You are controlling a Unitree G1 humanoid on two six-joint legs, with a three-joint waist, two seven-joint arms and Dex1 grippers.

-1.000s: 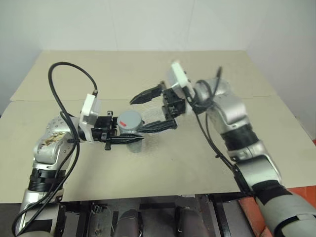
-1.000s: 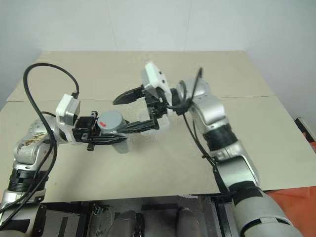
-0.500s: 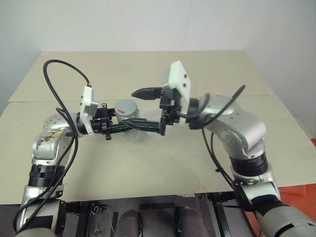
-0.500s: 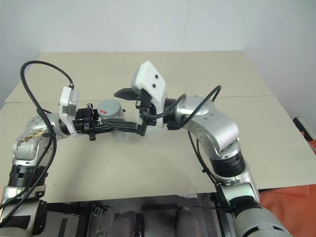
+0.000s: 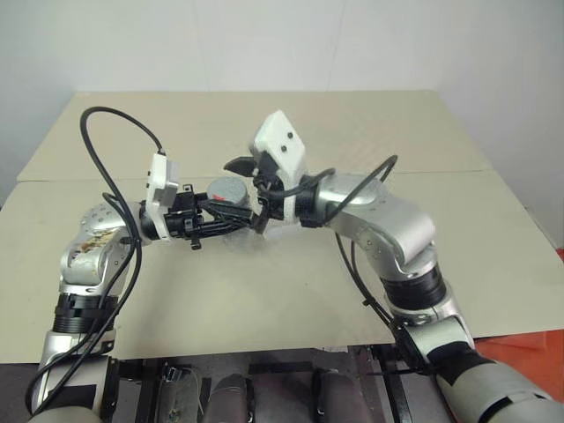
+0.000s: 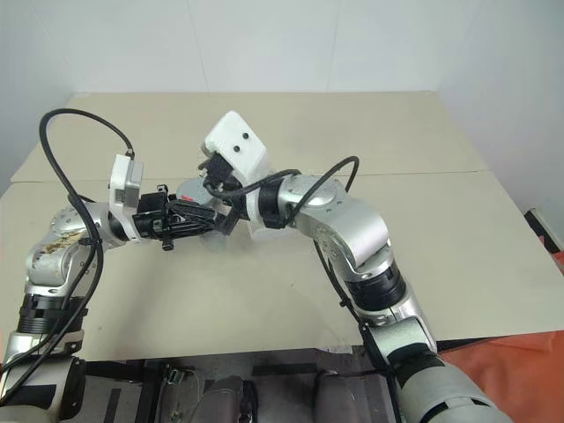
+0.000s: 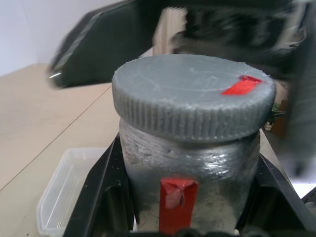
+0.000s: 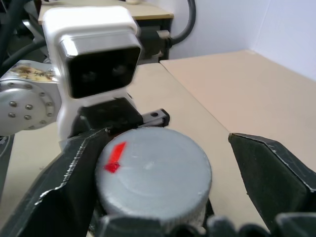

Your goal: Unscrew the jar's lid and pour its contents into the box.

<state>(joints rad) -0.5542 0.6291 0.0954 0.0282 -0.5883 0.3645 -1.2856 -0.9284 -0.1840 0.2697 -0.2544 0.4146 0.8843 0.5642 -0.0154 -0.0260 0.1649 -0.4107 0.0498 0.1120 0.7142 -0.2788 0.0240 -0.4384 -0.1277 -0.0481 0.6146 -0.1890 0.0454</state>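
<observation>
Beige and bare apart from the clear plastic box [image 7: 69,190], the table [image 5: 370,123] stretches out under a plain white wall. On the left, the left tool [image 5: 231,220] holds the jar [image 7: 190,173] clamped between its two black fingers, well above the table, upright, with the box lying to the right of it, under the right tool. The ridged grey lid [image 7: 192,106] is screwed on, a red mark on its top and a red stripe down the jar's side. To the right, the right tool [image 8: 163,168] has swung in over the last second from a stand-off position beside the jar and now straddles the lid, its fingers spread wide, one on each side and neither pressing the rim yet. That means the approach for unscrewing is essentially made; the likely next step is to close on the lid and twist. Nothing has been poured, and whatever the jar contains is hidden.
</observation>
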